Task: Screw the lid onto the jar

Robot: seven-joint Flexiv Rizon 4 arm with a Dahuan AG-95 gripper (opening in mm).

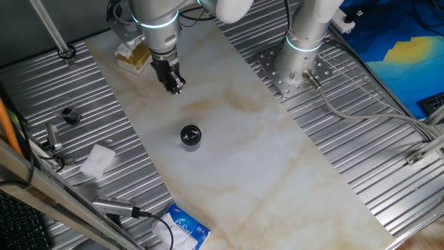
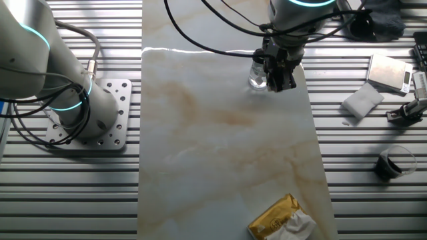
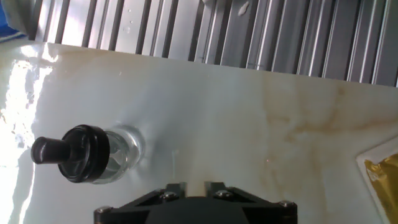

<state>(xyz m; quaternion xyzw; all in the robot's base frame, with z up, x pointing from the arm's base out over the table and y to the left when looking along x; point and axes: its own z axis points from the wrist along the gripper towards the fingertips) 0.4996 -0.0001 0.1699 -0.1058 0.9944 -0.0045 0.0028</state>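
The jar point(image 1: 191, 144) stands upright in the middle of the marble board, with the black lid point(image 1: 190, 132) sitting on top of it. My gripper point(image 1: 176, 87) hangs above the board, beyond the jar and well apart from it. Its fingers look shut, with nothing between them. In the other fixed view the gripper point(image 2: 280, 83) hides part of the clear jar point(image 2: 255, 75). The hand view has the lid point(image 3: 84, 155) and the glass jar point(image 3: 126, 151) at lower left, left of the gripper point(image 3: 196, 185), whose finger bases show at the bottom edge.
A gold packet with tissue point(image 1: 133, 55) lies at the board's far end behind the gripper. On the ribbed metal lie a white tissue wad point(image 1: 97, 160), a small black piece point(image 1: 69, 114) and a blue-white packet point(image 1: 184, 229). A second arm's base point(image 1: 298, 66) stands to the right.
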